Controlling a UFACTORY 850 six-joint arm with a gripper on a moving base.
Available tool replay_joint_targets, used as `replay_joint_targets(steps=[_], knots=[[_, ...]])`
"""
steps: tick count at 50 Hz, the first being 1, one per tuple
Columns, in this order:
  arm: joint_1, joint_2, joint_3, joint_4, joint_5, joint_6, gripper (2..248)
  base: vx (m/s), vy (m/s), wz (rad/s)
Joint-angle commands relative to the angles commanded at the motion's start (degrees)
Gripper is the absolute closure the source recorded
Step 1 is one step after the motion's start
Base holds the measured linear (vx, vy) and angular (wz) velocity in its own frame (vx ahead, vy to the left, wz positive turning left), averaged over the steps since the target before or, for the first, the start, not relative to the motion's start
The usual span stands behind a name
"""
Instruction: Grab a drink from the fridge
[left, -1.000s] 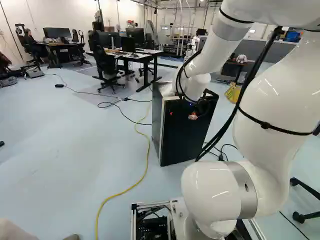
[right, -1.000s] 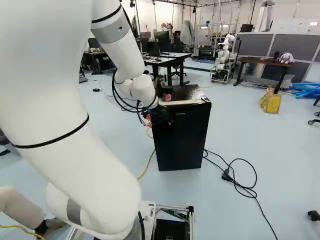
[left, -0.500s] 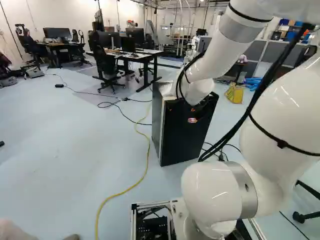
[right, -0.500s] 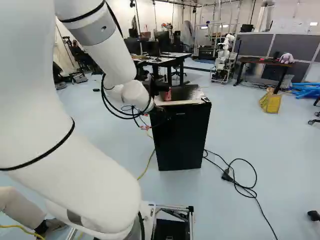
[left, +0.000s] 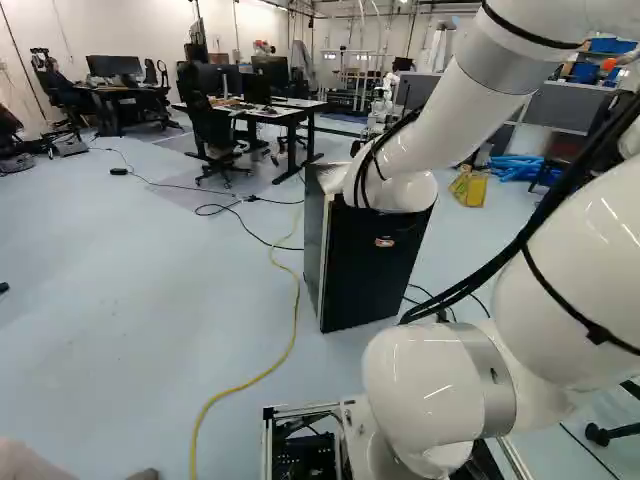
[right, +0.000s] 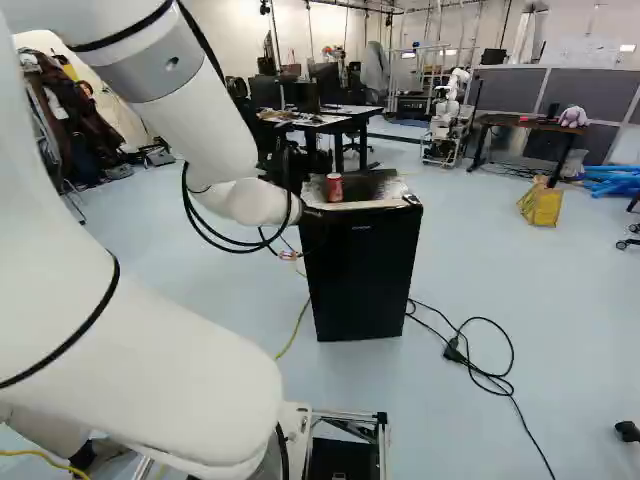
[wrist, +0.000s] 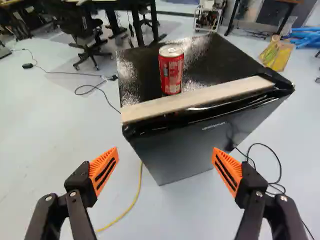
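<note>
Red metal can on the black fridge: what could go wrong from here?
The open tool could tip the upright red can if it arrives off-centre. Coming in low, it might strike the pale flat strip along the fridge's top front edge. Black cables looping below the white arm could snag there.

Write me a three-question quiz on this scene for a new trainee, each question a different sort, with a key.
1. Multiple choice. Where does the red can stand?
a) on a chair
b) on top of the black fridge
c) on a desk

2. True or false. The gripper is open, and the can is not in its grip.

3. Fill in the colour. In the left base view, the long cable curving down just left of the fridge is ____.

Key: 1 b; 2 true; 3 yellow
</note>
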Motion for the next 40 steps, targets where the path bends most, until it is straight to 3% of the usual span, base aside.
replay_joint_targets(steps=[16, 40], knots=[[0.0, 0.0, 0.1, 0.0, 9.6, 0.0, 3, 0.000, 0.000, 0.000], [0.0, -3.0, 0.3, 0.0, 23.9, 0.0, 3, 0.000, 0.000, 0.000]])
